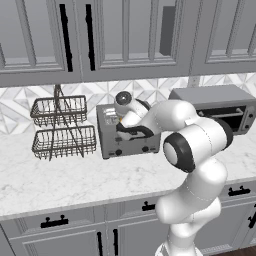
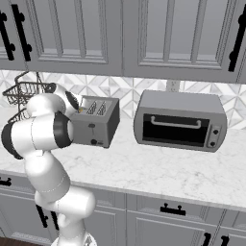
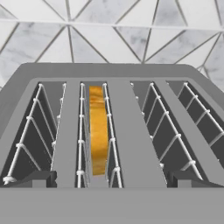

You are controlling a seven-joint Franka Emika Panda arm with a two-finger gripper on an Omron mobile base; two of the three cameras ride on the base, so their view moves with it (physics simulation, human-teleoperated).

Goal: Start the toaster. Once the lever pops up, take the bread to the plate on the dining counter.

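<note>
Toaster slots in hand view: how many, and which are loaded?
4. On the toaster, left to right: first empty, second holds the bread, third and fourth empty. Slot bottoms are partly hidden.

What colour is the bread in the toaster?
Golden-yellow to orange-brown bread in the grey toaster, clearest in the hand view.

The bread [image 3: 98,131] stands in the toaster [image 3: 131,131], left of the toaster oven [image 2: 180,120].
</note>
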